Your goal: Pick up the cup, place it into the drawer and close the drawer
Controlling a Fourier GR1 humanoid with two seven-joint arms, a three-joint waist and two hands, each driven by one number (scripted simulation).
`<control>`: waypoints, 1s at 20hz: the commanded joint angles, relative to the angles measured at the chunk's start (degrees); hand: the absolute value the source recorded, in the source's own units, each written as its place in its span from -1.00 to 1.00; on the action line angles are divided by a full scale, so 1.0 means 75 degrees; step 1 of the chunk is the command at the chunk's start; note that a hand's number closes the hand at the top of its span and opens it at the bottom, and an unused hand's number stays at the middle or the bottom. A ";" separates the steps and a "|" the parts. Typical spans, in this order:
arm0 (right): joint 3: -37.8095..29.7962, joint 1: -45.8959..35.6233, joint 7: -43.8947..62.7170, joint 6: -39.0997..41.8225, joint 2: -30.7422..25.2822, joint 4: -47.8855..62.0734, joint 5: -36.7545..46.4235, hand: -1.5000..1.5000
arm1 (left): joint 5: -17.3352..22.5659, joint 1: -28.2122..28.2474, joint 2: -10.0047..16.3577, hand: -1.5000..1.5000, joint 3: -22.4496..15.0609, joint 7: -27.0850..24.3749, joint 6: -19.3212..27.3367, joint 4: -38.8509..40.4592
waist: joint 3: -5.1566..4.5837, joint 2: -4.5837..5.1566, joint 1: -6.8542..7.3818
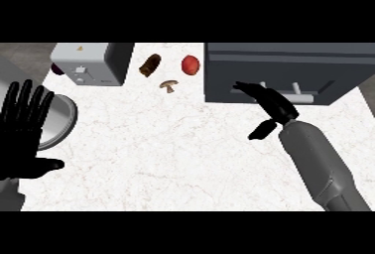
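- We see the right hand point(270, 103) up against the front of the dark grey drawer point(322, 74), which sits at the far right of the white marbled counter point(168, 154).
- Its fingers are stretched out, not curled round anything. They point up and to the left across the drawer's front, and the thumb hangs down toward the counter.
- The hand overlaps the left part of the drawer's pale handle point(304, 97). We cannot tell whether the fingers touch the bar or only lie in front of it.
- The grey right forearm point(322, 163) runs down from the hand to the lower right edge of the view.
- We cannot make out the cup anywhere; neither hand holds it, and the drawer's inside is hidden from us.
- A small dark purple shape point(55, 68) peeks out at the left side of the toaster point(92, 63). We cannot tell what it is.
- The left hand point(22, 141) rests at the left edge, spread open with fingers up and thumb out to the right, holding nothing.
- Partly behind that hand lies a round metal pan point(62, 119).
- At the far side of the counter, between the toaster and the drawer, lie a brown piece of food point(150, 65) and a red round fruit point(190, 64).
- A small mushroom point(169, 85) lies just in front of those two, apart from both.
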 commanded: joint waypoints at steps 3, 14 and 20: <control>-0.0450 -0.1399 -0.0573 -0.0220 0.0011 0.2303 0.0098 -1.00 | -0.0302 0.0096 -0.0283 -1.00 0.0075 -0.0189 -0.0194 0.0088 | 0.0011 0.0066 0.0073; -0.0925 -0.2353 -0.1213 0.0401 -0.1279 0.3418 -0.0016 -1.00 | -0.0514 -0.0059 -0.0371 -1.00 -0.0041 -0.0308 -0.0493 0.0256 | 0.0023 0.0253 0.0430; -0.1014 -0.2334 -0.1373 0.0124 -0.1210 0.3636 -0.0039 -1.00 | -0.0331 -0.0357 -0.0126 -1.00 0.0217 0.0114 -0.0418 0.0257 | 0.0030 0.0235 0.0409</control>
